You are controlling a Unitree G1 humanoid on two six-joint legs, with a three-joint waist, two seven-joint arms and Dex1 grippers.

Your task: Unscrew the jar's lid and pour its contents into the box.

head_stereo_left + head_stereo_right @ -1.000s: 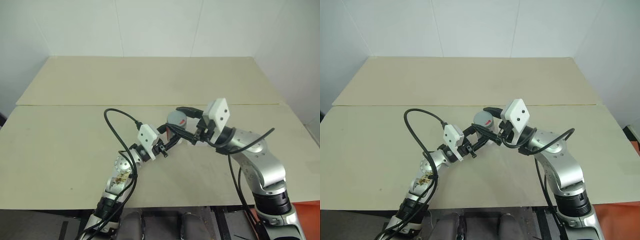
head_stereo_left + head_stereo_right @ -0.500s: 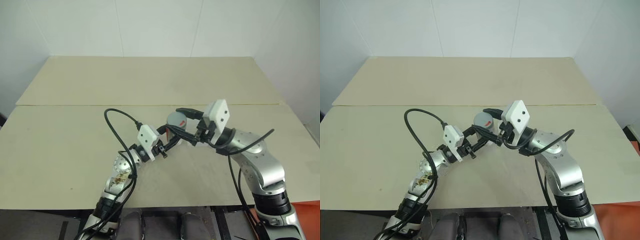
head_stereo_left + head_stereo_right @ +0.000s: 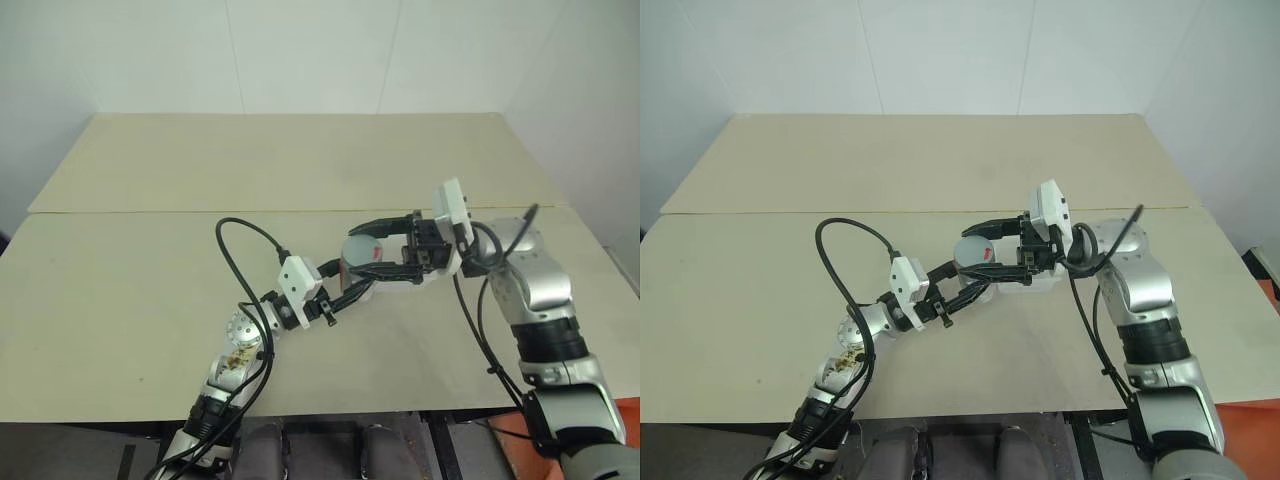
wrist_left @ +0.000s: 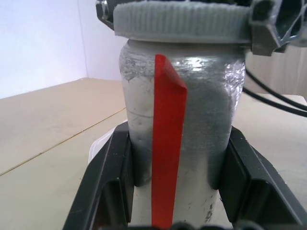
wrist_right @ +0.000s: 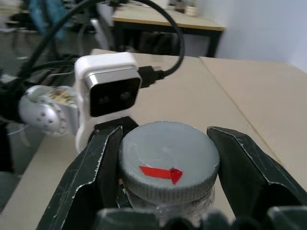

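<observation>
Pale beige table [image 3: 200, 180], seam across the middle, white walls behind. One jar [image 4: 177, 143], one lid [image 5: 168, 165], two grippers. Jar is up off the table near its centre, lid still on. Left gripper [image 3: 355, 290] clamped on the jar body from the side. Right gripper [image 3: 385, 248] reaches in level, fingers closed around the lid. Red tape strip on jar side and lid top.
</observation>
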